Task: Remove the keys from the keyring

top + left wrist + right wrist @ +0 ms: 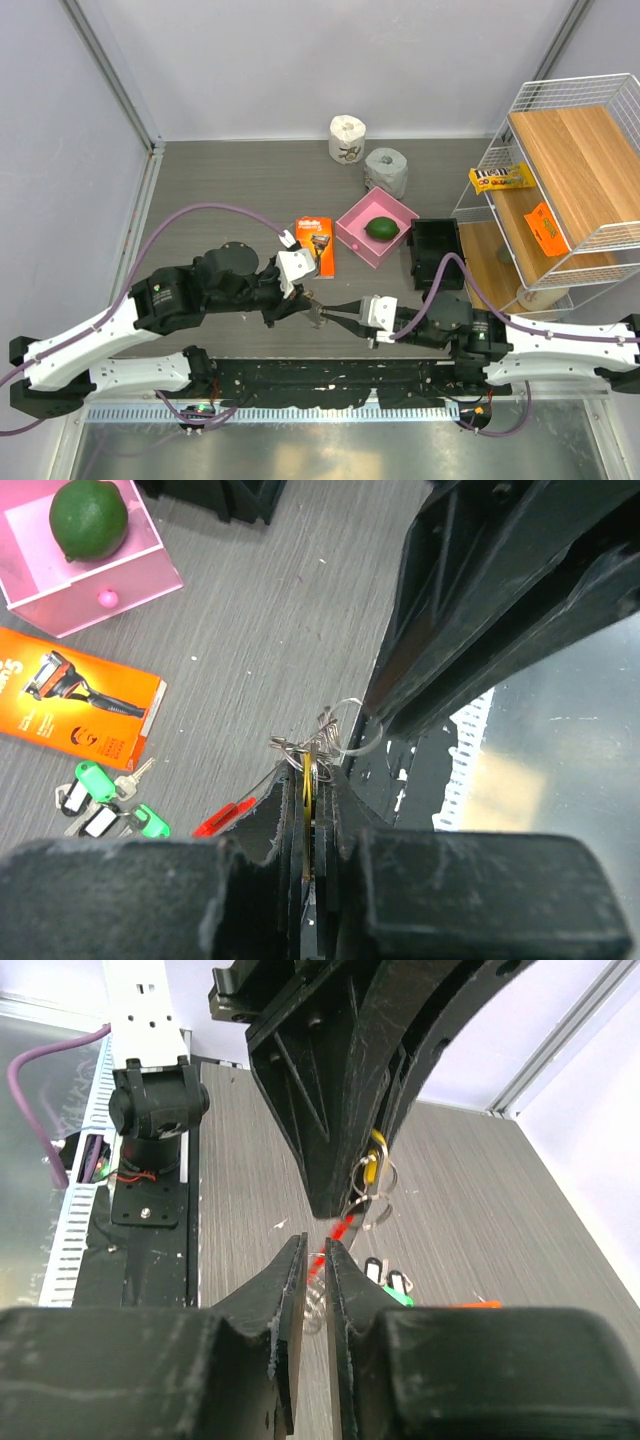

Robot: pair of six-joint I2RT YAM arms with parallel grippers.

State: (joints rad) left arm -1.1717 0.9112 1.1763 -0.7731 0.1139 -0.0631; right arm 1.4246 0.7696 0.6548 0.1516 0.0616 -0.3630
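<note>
Left claw (312, 772) is clamped on a yellow-tagged key (372, 1169); right claw (316, 1252), just beside it, reaches for the red keyring (342, 1228). A crooked pull could slip the left grip, dropping both onto the loose keys (105, 802) below.

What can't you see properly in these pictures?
Left wrist: the red keyring, mostly hidden behind the left gripper, shut on a yellow-tagged key.
Right wrist: the keyring at the right gripper's tips; blurred, too close.
Top external: green-tagged keys, hidden under the left gripper.
</note>
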